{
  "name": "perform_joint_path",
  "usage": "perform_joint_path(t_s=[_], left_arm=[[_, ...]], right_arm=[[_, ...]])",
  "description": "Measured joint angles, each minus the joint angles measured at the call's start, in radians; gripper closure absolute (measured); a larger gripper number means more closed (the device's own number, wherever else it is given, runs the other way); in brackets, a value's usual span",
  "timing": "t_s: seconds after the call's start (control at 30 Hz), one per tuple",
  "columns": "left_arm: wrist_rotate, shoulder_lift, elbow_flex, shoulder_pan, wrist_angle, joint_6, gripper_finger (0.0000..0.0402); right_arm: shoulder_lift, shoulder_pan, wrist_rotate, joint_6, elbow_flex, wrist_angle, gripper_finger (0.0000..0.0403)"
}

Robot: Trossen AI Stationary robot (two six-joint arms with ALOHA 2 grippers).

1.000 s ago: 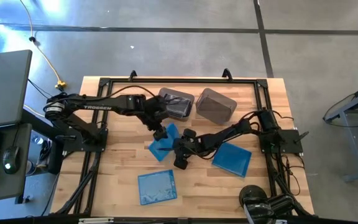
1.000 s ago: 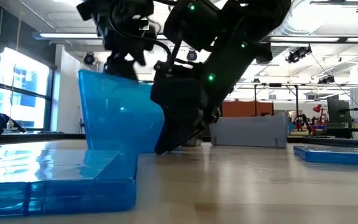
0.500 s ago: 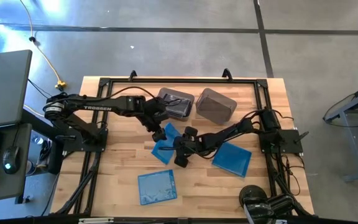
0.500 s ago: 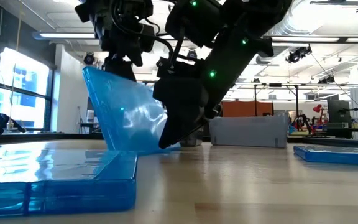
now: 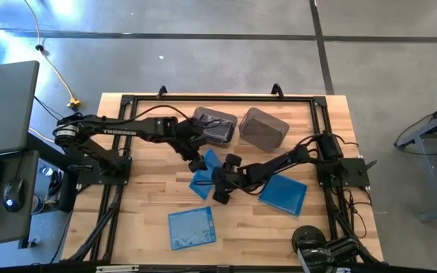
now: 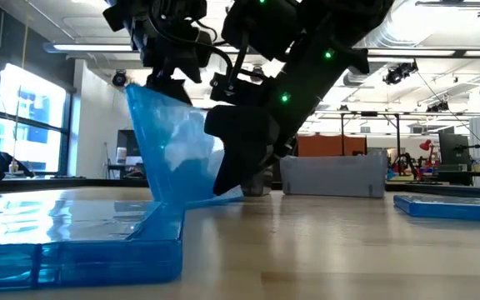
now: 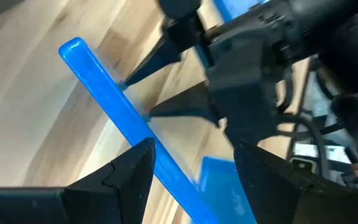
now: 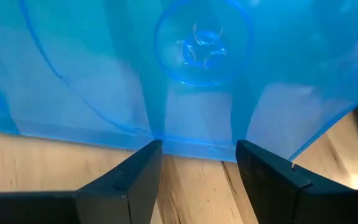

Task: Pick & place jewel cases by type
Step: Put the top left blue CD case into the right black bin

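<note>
A clear blue jewel case [image 5: 203, 176] stands steeply tilted at the table's middle, its lower edge on the wood [image 6: 182, 200]. My left gripper [image 5: 199, 161] is open above it, a finger on either side of the case's upper edge [image 7: 104, 93]. My right gripper [image 5: 218, 186] is open too, and its fingers slant down at the case's face from the table's right. A cloud-patterned blue case [image 5: 191, 227] lies flat near the front. Another blue case [image 5: 283, 193] lies flat at the right. My left gripper comes from above at a slant, and the case's upper edge [image 7: 143, 148] runs between its spread fingers beside one finger's inner side; it is not pinched. My right gripper sets both fingertips [image 7: 143, 73] against the case's face just above its lower edge [image 8: 191, 146], which rests on the table.
Two translucent grey bins stand at the far middle. The left bin [image 5: 215, 125] holds dark cases, and the right bin [image 5: 262, 127] stands beside it. A black frame rail [image 5: 116, 152] runs round the table. Bare wood lies at the front right.
The blue case has tipped steeper. Its upper edge has swung up toward my left gripper, while its lower edge has stayed on the table in front of my right gripper's fingers. From above it now shows narrower.
</note>
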Motion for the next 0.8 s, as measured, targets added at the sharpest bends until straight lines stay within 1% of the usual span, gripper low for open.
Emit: perform_joint_path(t_s=[0.07, 0.2, 0.33, 0.43, 0.57, 0.6, 0.7, 0.8], left_arm=[[0.014, 0.002, -0.001, 0.000, 0.026, -0.006, 0.0181], [0.009, 0.004, -0.002, 0.000, 0.054, -0.010, 0.0181], [0.004, 0.039, -0.001, -0.002, 0.082, -0.011, 0.0181], [0.043, 0.090, 0.001, -0.010, 0.156, -0.010, 0.0181], [0.181, 0.130, 0.003, -0.019, 0.304, -0.028, 0.0181], [0.200, 0.135, 0.003, -0.021, 0.336, -0.042, 0.0181], [0.215, 0.135, 0.000, -0.034, 0.366, -0.056, 0.0181], [0.222, 0.136, 0.014, -0.047, 0.344, -0.075, 0.0181]], right_arm=[[-0.004, 0.006, 0.002, -0.002, 0.001, -0.014, 0.0199], [-0.012, 0.024, 0.002, 0.002, 0.003, -0.042, 0.0199], [-0.021, 0.047, 0.002, 0.029, 0.003, -0.073, 0.0199], [-0.032, 0.065, 0.024, 0.057, 0.003, -0.118, 0.0199], [-0.039, 0.074, 0.046, 0.130, 0.004, -0.175, 0.0199], [-0.039, 0.073, 0.045, 0.149, 0.005, -0.188, 0.0199], [-0.038, 0.070, 0.061, 0.179, 0.004, -0.229, 0.0199], [-0.038, 0.078, 0.071, 0.182, 0.003, -0.234, 0.0199]])
